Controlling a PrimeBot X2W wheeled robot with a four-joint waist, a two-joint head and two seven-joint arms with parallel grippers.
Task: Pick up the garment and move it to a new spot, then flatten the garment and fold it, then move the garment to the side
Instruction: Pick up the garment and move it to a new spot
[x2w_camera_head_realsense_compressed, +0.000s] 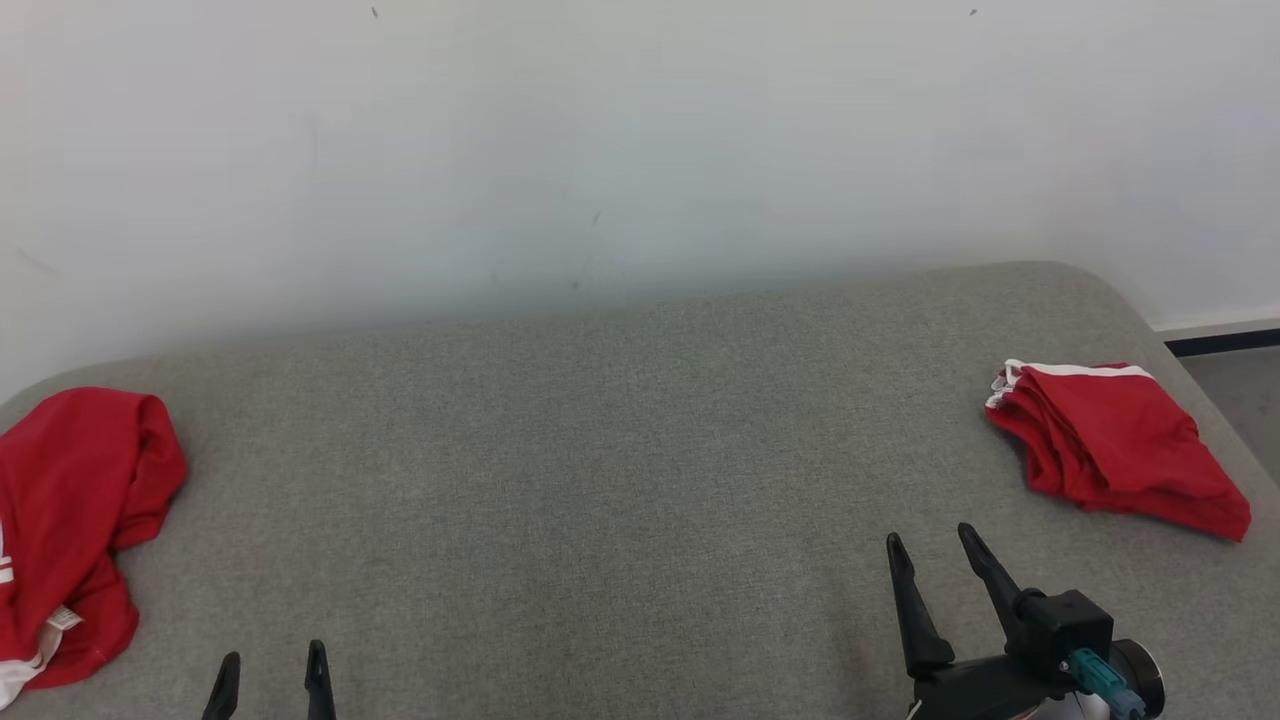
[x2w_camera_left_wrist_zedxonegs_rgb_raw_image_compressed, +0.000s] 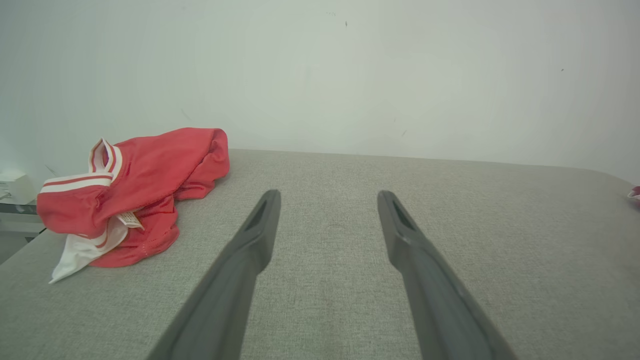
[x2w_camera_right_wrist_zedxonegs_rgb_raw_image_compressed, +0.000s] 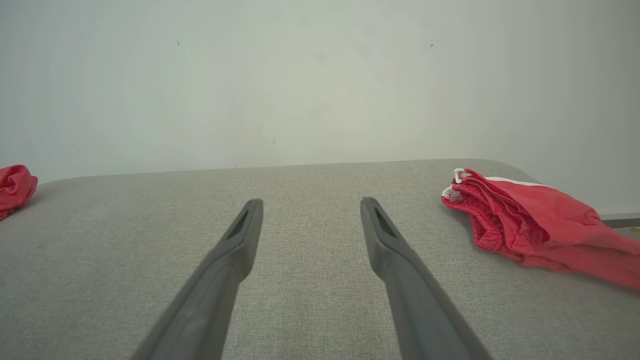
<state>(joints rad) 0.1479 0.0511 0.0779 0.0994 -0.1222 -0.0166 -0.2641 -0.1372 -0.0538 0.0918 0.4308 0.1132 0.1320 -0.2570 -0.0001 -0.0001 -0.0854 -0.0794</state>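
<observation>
Far left: crumpled red garment (x2w_camera_head_realsense_compressed: 80, 500) is seen bunched at the left edge of the grey padded surface (x2w_camera_head_realsense_compressed: 600, 450). White striped trim and a label are turned out on its near side. It is untouched by either gripper.

Left gripper (x2w_camera_head_realsense_compressed: 272, 655) is seen low in the head view, right of that heap and well apart from it. Its fingers (x2w_camera_left_wrist_zedxonegs_rgb_raw_image_compressed: 250, 240) are spread wide and nothing is held. Plain grey fabric is seen through the gap. Whether the tips touch the surface cannot be told.

Right gripper (x2w_camera_head_realsense_compressed: 930, 535) is seen further right, its tips further up the head view than the left one's. Its fingers (x2w_camera_right_wrist_zedxonegs_rgb_raw_image_compressed: 400, 260) are likewise spread wide, with nothing clamped between them and no cloth touched.

Far right: folded red garment (x2w_camera_head_realsense_compressed: 1110, 450) is laid near the right edge of the surface. Its white-trimmed band is turned toward the white wall (x2w_camera_head_realsense_compressed: 640, 150). It is near the right gripper but clear of it.
</observation>
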